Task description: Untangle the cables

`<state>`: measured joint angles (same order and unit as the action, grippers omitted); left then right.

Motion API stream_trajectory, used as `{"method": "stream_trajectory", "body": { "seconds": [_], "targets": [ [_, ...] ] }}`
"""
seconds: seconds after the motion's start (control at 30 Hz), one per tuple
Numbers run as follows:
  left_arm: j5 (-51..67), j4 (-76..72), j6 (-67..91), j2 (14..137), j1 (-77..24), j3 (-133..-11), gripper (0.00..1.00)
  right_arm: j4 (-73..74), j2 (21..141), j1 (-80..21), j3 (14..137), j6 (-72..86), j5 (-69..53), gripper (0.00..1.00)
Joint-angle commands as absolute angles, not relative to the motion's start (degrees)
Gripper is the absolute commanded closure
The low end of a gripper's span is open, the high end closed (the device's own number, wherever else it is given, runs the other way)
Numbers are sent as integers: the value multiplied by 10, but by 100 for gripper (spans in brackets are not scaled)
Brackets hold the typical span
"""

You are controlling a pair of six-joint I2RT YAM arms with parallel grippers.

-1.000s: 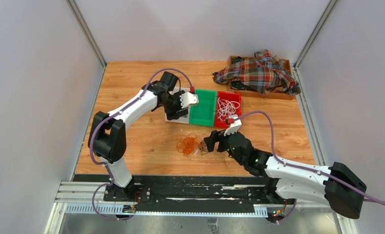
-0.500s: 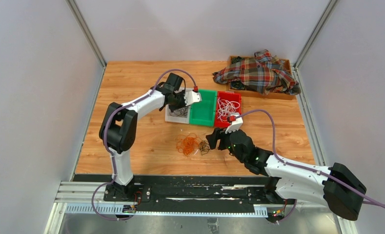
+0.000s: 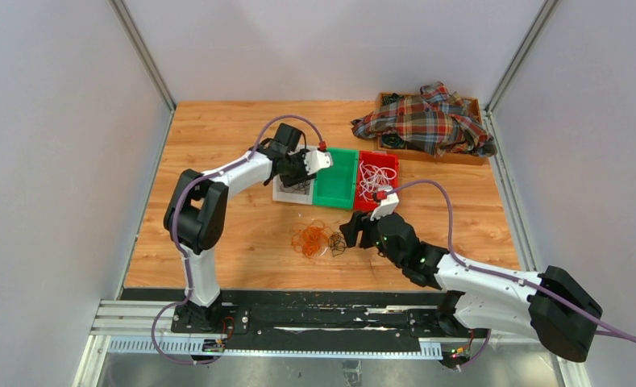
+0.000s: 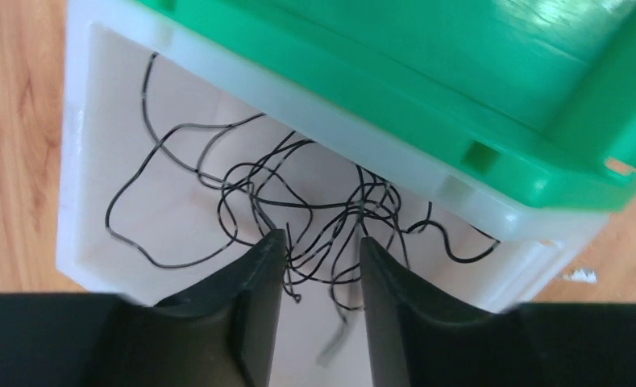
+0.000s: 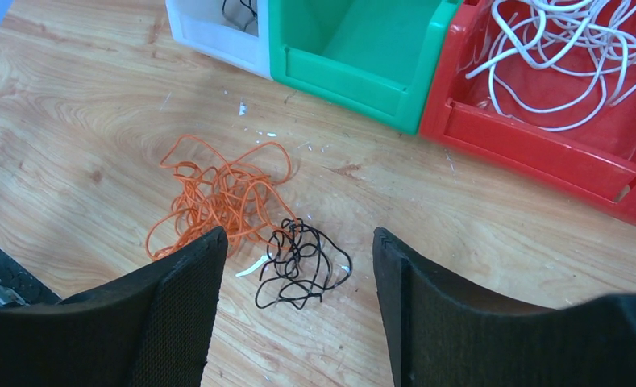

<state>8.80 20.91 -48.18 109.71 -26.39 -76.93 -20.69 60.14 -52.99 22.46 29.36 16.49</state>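
Your fixed camera looks down from behind — both wrist cameras, close in, share its green bin (image 3: pixel 336 179).

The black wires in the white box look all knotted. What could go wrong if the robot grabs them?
The left gripper straddles several looped black wires in the white bin, so it might lift the whole clump instead of one. On the table, the small black tangle lies right beside the orange wires; the open right gripper above could drag both together.

Robot lab cell — grey panel walls (image 3: pixel 56 161), aluminium rail (image 3: pixel 314 348) (wooden tabletop (image 3: pixel 218 137) inside).
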Motion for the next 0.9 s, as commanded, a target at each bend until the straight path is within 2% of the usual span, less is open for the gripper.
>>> {"method": "stream_trajectory", "body": {
  "seconds": [0.0,0.1,0.33,0.5,0.67,0.87],
  "targets": [
    [141,323,-478,1077,-265,-825,45,-206,592,-519,248,295,163,32],
    [179,399,-472,1052,-264,-869,27,-201,588,-519,250,292,163,29],
    [198,437,-446,966,-264,-899,1,-199,602,-519,262,294,144,24],
    [247,477,-436,890,-266,-871,0,-194,623,-519,278,293,117,25],
    [294,488,-431,825,-308,-750,6,-174,604,-519,275,300,123,28],
    [328,459,-394,861,-354,-703,18,-100,534,-519,259,312,144,30]
  ]
}}
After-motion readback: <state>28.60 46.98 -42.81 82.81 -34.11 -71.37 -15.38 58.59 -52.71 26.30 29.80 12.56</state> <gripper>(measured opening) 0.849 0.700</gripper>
